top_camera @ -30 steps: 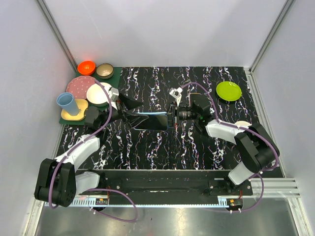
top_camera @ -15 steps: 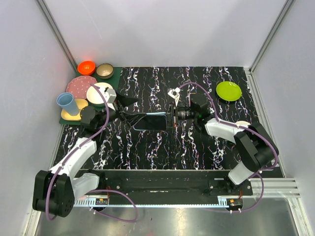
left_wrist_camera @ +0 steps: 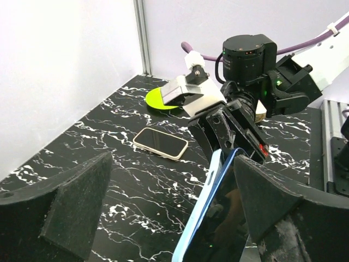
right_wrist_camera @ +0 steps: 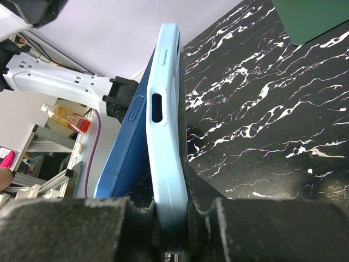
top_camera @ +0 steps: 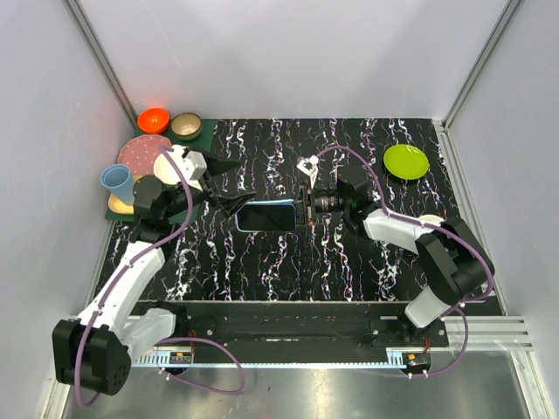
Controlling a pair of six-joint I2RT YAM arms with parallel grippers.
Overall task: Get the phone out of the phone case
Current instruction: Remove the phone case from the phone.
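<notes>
Top: your left gripper [top_camera: 229, 182] is backing off leftward, jaws spread and empty; the phone [top_camera: 266, 216] is hanging mid-table in the right gripper [top_camera: 301, 209].
Left wrist: you are looking at the case [left_wrist_camera: 210, 202] edge-on, right gripper pinching its right end.
Right wrist: phone is peeling from the case, not free; you are likely needing another pull.

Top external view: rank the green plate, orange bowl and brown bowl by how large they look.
1. green plate
2. orange bowl and brown bowl: they look about alike, so I won't rank them.
</notes>
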